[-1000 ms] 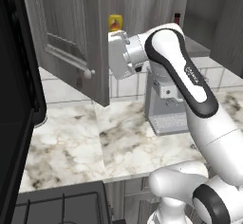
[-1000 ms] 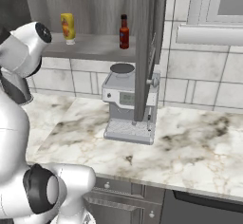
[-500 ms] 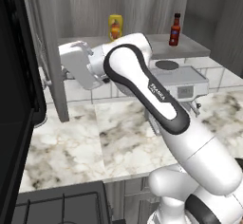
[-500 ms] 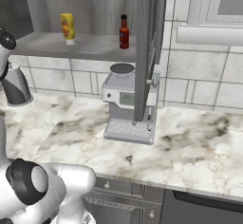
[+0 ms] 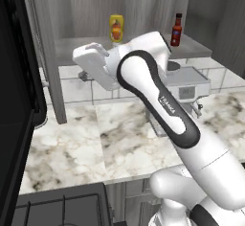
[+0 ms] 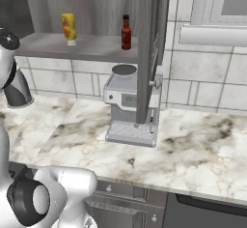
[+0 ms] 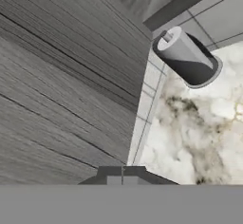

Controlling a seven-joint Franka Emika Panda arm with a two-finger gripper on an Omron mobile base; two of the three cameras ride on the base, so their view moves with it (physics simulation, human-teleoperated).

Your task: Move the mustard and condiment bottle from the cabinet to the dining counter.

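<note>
The mustard stands upright at the left of the grey shelf in the open cabinet. The condiment bottle stands to its right on the same shelf. My gripper is shut with nothing between its tips. It faces the wood-grain inner side of the cabinet's left door. My white hand hangs below and left of the mustard, clear of both bottles. The dining counter is out of view.
A grey coffee machine sits under the shelf on the marble worktop. The right cabinet door stands open, edge-on in front of the machine. A grey cylinder stands by the tiled wall. A black appliance fills the left side.
My arm has swung left, away from the shelf. The left cabinet door has swung wide open, and both bottles now show in the left base view. The gripper has stayed shut.
</note>
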